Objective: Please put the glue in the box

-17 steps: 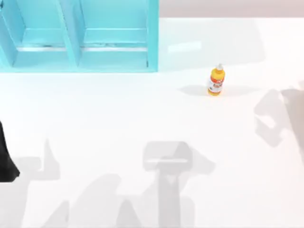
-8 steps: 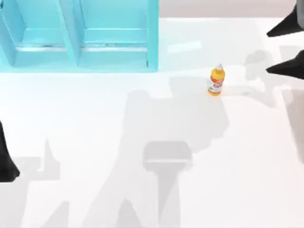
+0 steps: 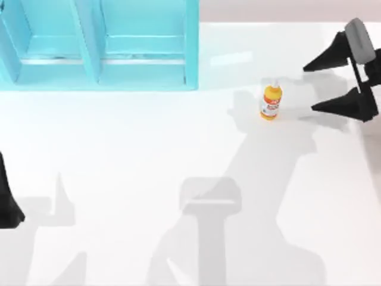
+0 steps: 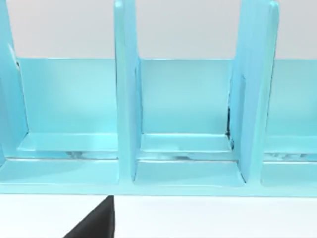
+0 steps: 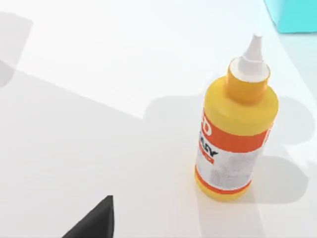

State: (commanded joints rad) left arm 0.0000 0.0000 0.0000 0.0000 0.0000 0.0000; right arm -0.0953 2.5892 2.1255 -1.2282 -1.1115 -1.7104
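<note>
Parked at the far left edge of the white tabletop, well apart from everything else: the left end effector, a dark shape cut by the frame, with no way to tell whether released or clenched. Up and to the right of it, along the far edge: the turquoise box, split by upright dividers into open compartments, its right wall ending short of the middle of the tabletop. Seen again from the left wrist, facing that end effector: the same box, three compartments side by side, a dark fingertip in the foreground. Further right, standing upright on the bare tabletop, outside the box and just past its right wall: the glue, yellow-orange with a white pointed cap and a white-and-red label. To the right of the glue, apart from it and not touching: the right end effector, released, two dark pointed fingers spread wide with tips aimed leftward at the bottle, one finger on the far side and one on the near side. From the right wrist, directly ahead of that end effector: the glue, upright, label facing the camera, a corner of the box beyond it, one dark fingertip low in the foreground.
</note>
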